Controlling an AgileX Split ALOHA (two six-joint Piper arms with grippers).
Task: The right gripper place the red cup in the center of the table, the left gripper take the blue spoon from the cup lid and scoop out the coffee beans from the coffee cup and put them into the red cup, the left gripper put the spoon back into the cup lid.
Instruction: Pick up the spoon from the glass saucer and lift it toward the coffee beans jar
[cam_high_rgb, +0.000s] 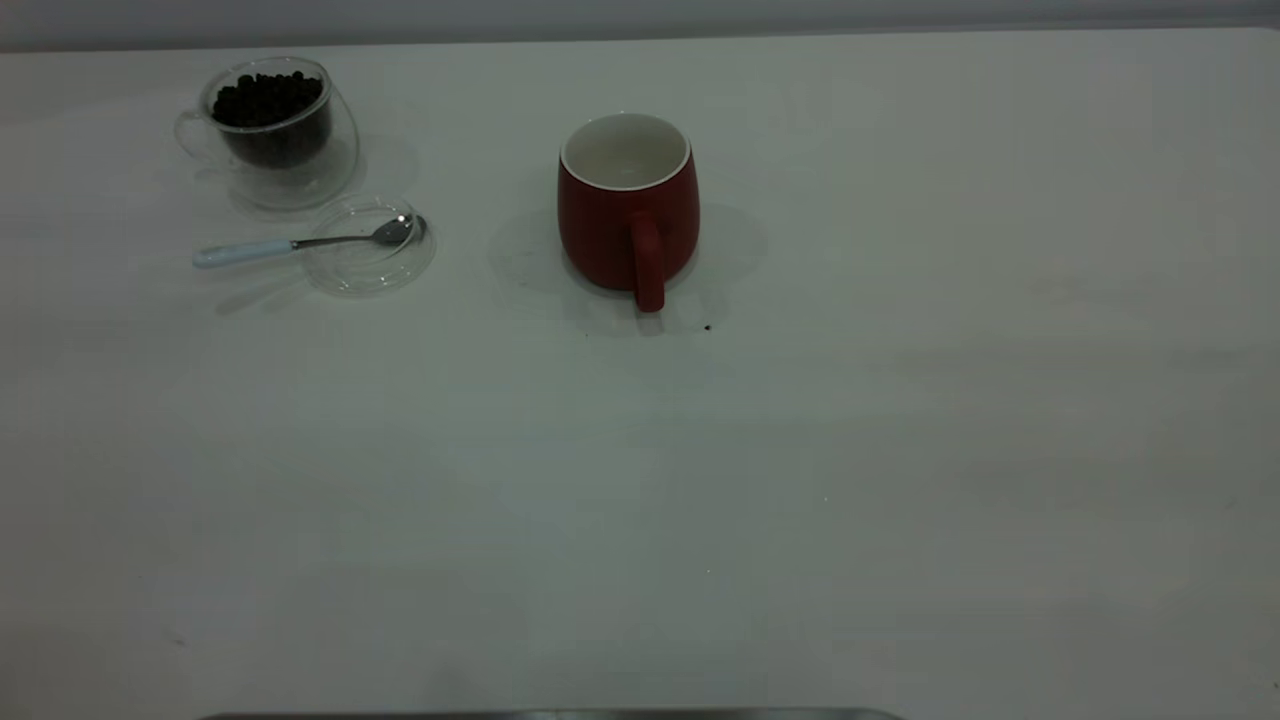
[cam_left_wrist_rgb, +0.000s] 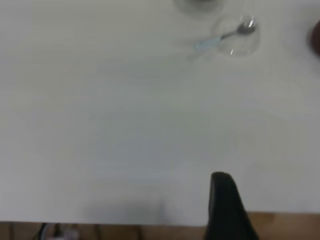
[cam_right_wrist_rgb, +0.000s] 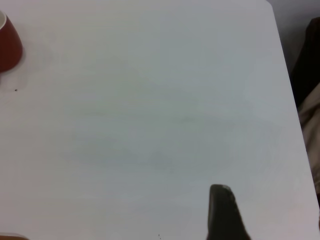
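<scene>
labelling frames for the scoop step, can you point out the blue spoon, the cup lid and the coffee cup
blue spoon (cam_high_rgb: 243, 251): exterior view, on its pale blue handle.
cup lid (cam_high_rgb: 352, 276): exterior view, on the bare glass near its front rim.
coffee cup (cam_high_rgb: 300, 178): exterior view, on its clear outer wall below the beans.

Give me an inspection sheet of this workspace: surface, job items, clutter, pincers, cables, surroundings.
Surface: white table, a few tiny dark specks near the red cup.
Job items: red cup upright near the table's middle, inside white, no beans visible in it, handle toward the camera. Coffee cup at far left, holding coffee beans. Cup lid in front of it; blue spoon lies with its bowl in the lid, handle sticking out to the left.
Clutter: nothing seen.
Pincers: left pincer and right pincer each show one dark finger at the table's edge, far from the items; left open or shut cannot be told, right part open.
Cables: something dark below the table edge in the left wrist view, unclear.
Surroundings: plain wall behind.
</scene>
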